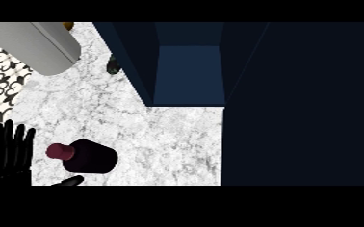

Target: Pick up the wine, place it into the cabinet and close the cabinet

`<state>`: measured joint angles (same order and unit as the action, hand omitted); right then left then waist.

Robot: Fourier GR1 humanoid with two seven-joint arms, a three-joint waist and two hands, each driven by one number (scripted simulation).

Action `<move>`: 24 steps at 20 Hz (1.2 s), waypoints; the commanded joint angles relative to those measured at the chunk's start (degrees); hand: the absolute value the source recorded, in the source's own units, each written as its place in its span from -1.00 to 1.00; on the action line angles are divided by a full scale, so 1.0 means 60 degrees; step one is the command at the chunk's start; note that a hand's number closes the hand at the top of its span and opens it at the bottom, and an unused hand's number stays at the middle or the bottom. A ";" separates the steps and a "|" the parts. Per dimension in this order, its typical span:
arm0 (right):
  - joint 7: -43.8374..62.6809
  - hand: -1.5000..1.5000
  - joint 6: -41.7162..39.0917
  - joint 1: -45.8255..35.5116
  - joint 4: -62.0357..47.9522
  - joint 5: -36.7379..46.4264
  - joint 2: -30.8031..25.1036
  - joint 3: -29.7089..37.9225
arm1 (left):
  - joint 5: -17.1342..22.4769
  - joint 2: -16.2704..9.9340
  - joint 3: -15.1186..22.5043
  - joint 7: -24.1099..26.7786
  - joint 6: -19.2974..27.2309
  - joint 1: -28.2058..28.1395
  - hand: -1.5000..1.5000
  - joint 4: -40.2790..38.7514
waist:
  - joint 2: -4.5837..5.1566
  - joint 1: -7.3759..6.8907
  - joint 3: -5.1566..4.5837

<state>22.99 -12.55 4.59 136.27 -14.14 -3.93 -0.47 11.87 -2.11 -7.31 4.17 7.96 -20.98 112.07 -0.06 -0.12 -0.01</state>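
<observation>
The wine bottle (91, 157) stands upright on the marble counter (163, 139) at the lower left, a dark body with a maroon cap (60, 151). My left hand (16, 150) rises from the lower left edge just left of the bottle, open, fingers straight; its thumb (68, 181) reaches below the bottle without touching it. The dark blue cabinet (188, 74) stands open at the top centre, its lighter inner shelf showing. My right hand is out of view.
A grey cylinder (43, 45) lies at the top left corner. A small dark object (112, 65) sits by the cabinet's left panel (131, 62). A wide dark panel (292, 106) fills the right side. Patterned tiles (10, 84) border the counter's left edge.
</observation>
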 commanded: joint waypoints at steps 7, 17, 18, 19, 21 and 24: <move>0.0773 -1.00 0.0234 0.0144 0.0772 0.0061 0.0063 -0.0194 | 0.0215 -0.0006 -0.0495 0.0532 -0.0837 -0.0572 -1.00 -0.0621 | -0.0004 0.0002 0.0001; 0.0161 -1.00 -0.0292 0.0746 0.0658 -0.0243 0.0036 0.0144 | -0.0027 -0.0017 -0.0756 0.2415 -0.1444 0.0506 -1.00 -0.3960 | 0.0001 0.0046 0.0002; 0.0115 -1.00 -0.0035 -0.0115 -0.0073 0.0540 0.0211 -0.0381 | -0.0004 0.0046 -0.0833 0.2570 -0.1466 0.0349 -1.00 -0.3947 | 0.0005 0.0004 0.0001; -0.0120 -1.00 -0.0044 -0.0340 -0.0442 0.0663 0.0297 -0.0505 | -0.0048 0.0166 -0.0697 0.2319 -0.1255 0.0779 -1.00 -0.4167 | 0.0009 0.0006 0.0001; 0.0221 -1.00 -0.0098 -0.0202 -0.0032 0.0130 -0.0002 0.0124 | -0.0210 0.0278 -0.0631 0.2779 -0.1412 0.0468 -1.00 -0.4449 | 0.0005 0.0012 0.0002; 0.0529 -1.00 0.0017 0.0139 0.0824 0.0097 0.0130 -0.0189 | -0.0011 0.0185 -0.0907 0.3181 -0.1545 0.1320 -1.00 -0.5736 | 0.0003 0.0047 -0.0001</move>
<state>24.30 -12.58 4.13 137.09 -12.37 -3.05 -1.32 12.06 -1.68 -12.42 20.39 -1.04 -16.10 84.05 -0.02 0.03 -0.01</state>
